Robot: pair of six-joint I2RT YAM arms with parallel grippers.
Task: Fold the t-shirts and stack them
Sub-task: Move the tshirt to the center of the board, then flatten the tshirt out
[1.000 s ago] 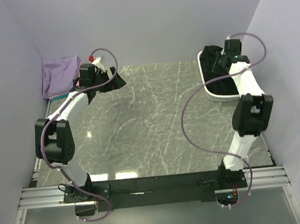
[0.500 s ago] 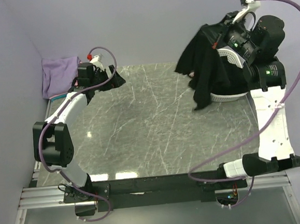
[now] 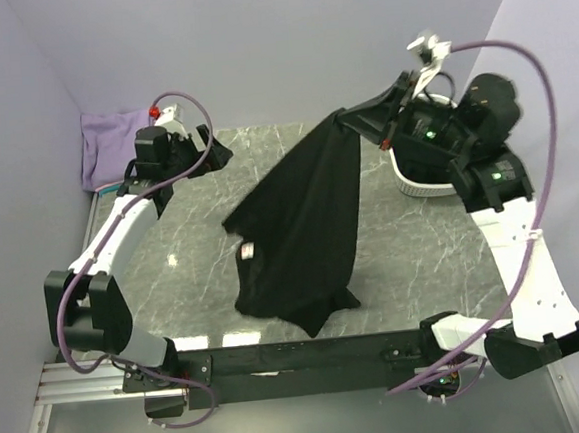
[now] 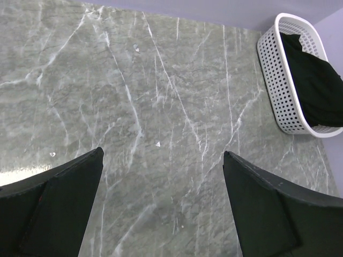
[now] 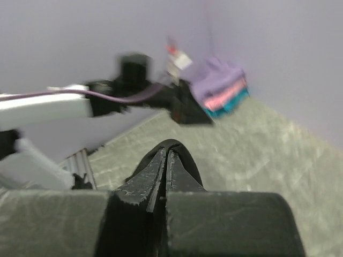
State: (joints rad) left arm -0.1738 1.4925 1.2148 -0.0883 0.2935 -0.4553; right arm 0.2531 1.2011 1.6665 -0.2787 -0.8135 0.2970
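Top external view, inventory.

- **Shirt** (image 3: 300,226): one, black, loose. It hangs from the right end effector (image 3: 354,119), whose jaws are pressed together on a pinch of cloth at its upper end. The long axis runs from that pinch at far right down toward near centre of the worktop (image 3: 194,274).
- **Left end effector** (image 3: 214,154): jaws wide apart, empty. It hovers over the far-left worktop, just left of the shirt's upper edge, and is judged the nearer arm for a second corner.
- **Stack** (image 3: 113,145): folded, in the far-left corner, lavender on top.
- **Basket** (image 3: 418,188): far right, mostly hidden behind the right arm. The left wrist view shows black cloth (image 4: 316,80) inside.
- **Unclear:** which part of the shirt is pinched, whether the hem touches the worktop, and where the sleeves lie among the folds.
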